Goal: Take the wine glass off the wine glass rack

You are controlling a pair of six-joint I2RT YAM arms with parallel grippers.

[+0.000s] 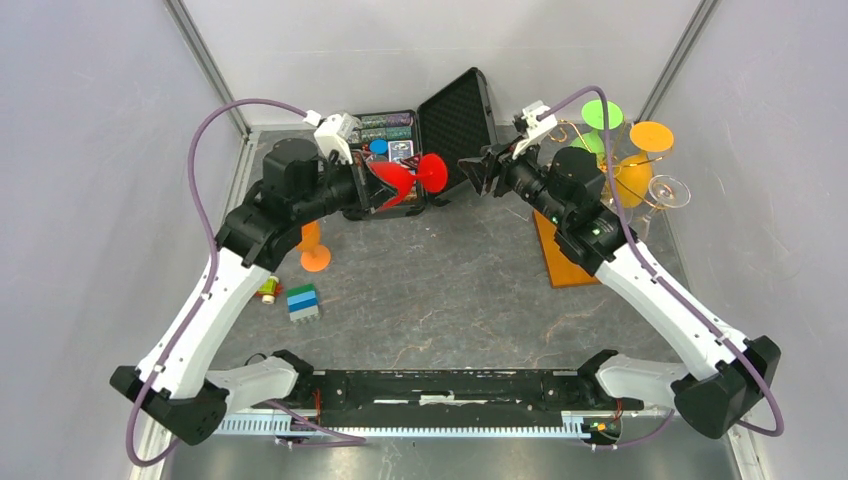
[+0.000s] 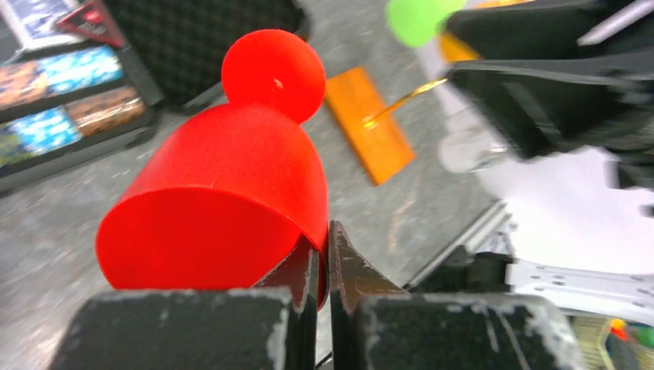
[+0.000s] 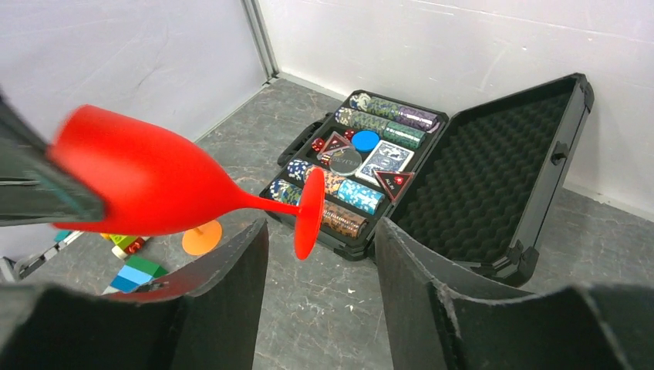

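Note:
My left gripper [image 1: 378, 190] is shut on the rim of a red wine glass [image 1: 410, 178], one finger inside the bowl and one outside, and holds it sideways in the air with its foot pointing right. The left wrist view shows the red glass [image 2: 231, 177] pinched at the left gripper [image 2: 325, 254]. My right gripper [image 1: 470, 170] is open and faces the glass's foot. In the right wrist view the red glass [image 3: 154, 181] has its foot just ahead of the right gripper [image 3: 320, 262]. The gold wire rack on its orange-brown base [image 1: 560, 262] stands at the right.
On the rack hang a green glass [image 1: 601, 114], an orange glass [image 1: 632, 178] and a clear glass [image 1: 668, 190]. An open black case [image 1: 455, 115] with poker chips sits at the back. Another orange glass [image 1: 314, 250] and coloured blocks [image 1: 302, 302] lie at the left.

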